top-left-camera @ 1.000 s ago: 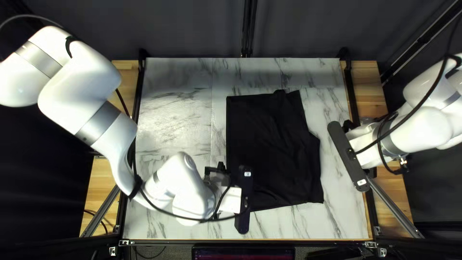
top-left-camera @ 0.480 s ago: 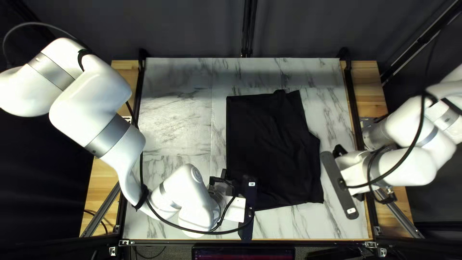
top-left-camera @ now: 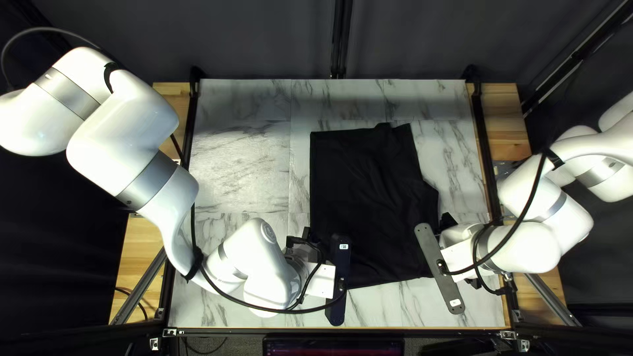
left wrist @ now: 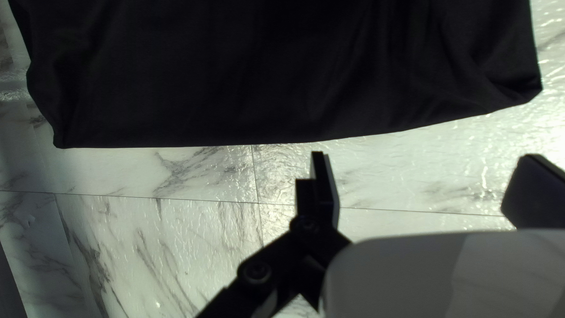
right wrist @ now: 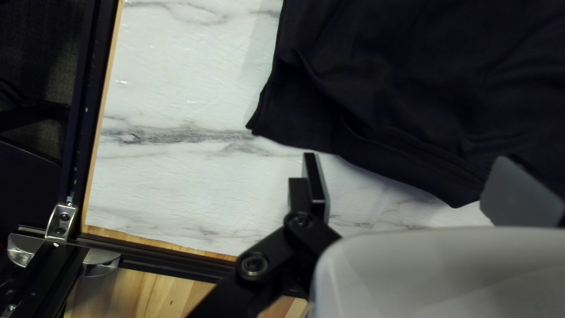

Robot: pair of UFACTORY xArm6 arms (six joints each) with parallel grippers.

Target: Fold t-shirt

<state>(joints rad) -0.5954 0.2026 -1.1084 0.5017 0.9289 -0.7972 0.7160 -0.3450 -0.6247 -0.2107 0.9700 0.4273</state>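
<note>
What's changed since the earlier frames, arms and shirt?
The right gripper moved left in the top left view and toward the table's near edge, closing in on the t-shirt. The left gripper shifted slightly right overall. Both are open, holding nothing. The t-shirt stayed put.

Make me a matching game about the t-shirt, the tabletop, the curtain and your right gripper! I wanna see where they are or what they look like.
1. T-shirt
2. Tabletop
3. Curtain
4. Right gripper

A. White with grey streaks
B. Open, fingers apart
C. Black, lying down with creases
D. Hanging behind the far edge

Right pairs: 1-C, 2-A, 3-D, 4-B
</note>
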